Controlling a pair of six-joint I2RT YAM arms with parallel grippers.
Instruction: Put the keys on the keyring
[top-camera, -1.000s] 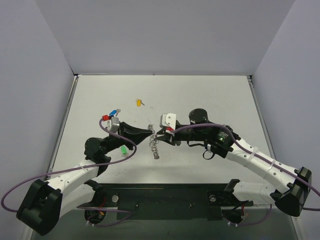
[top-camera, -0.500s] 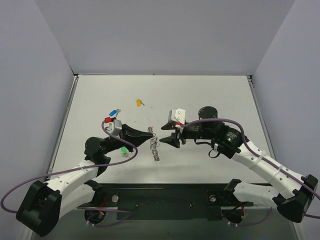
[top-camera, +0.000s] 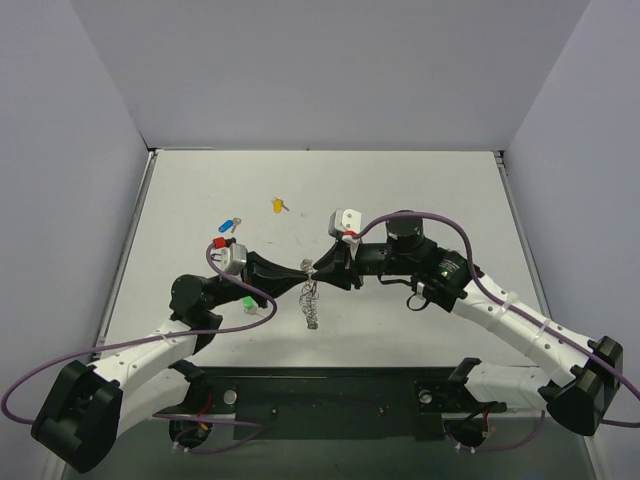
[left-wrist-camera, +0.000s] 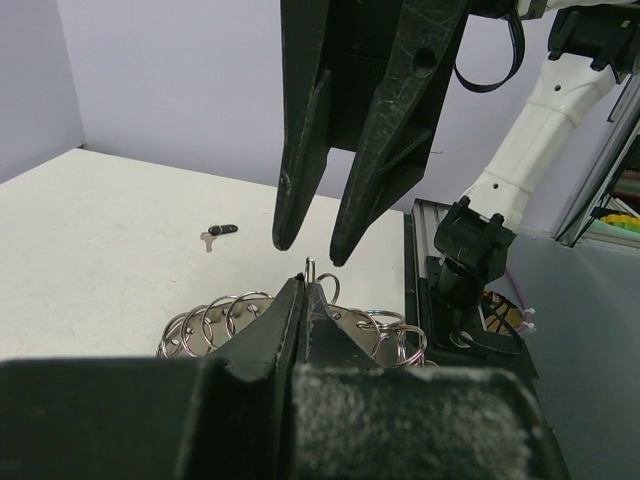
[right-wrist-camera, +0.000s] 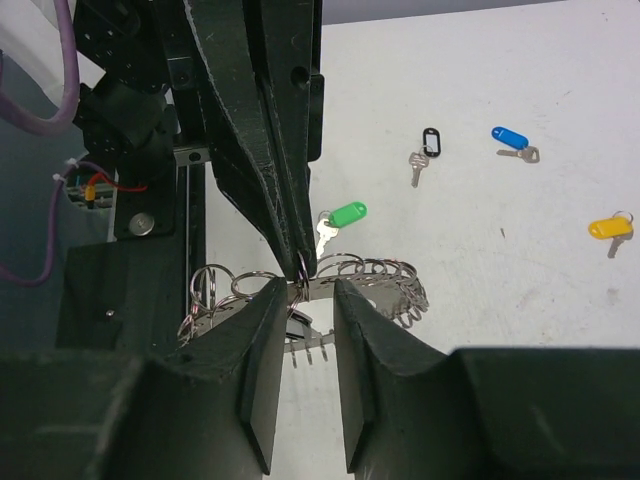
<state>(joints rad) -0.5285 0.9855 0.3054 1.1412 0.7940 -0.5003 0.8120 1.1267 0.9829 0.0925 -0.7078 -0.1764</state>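
The keyring (top-camera: 311, 300), a silver band hung with many small wire loops, dangles above the table centre. My left gripper (top-camera: 303, 268) is shut on one small loop at its top (left-wrist-camera: 310, 268). My right gripper (top-camera: 318, 270) meets it tip to tip, jaws open, one on each side of that loop (right-wrist-camera: 303, 295). In the left wrist view its fingers (left-wrist-camera: 300, 150) hang just above the loop. Loose keys lie on the table: green (right-wrist-camera: 345, 215), black (right-wrist-camera: 428, 145), blue (right-wrist-camera: 510, 137) and yellow (right-wrist-camera: 610, 228). From above I see the yellow key (top-camera: 277, 205), the blue key (top-camera: 229, 223) and the green key (top-camera: 248, 300).
The white table (top-camera: 420, 190) is walled by pale panels at the back and sides. The black base rail (top-camera: 330, 395) runs along the near edge. Purple cables loop off both arms, the right arm's cable (top-camera: 420, 215) arching over its wrist.
The right gripper pulled away to the right and opened wide, then came back to the left gripper's tip with narrower jaws. The left gripper kept its hold and barely moved.
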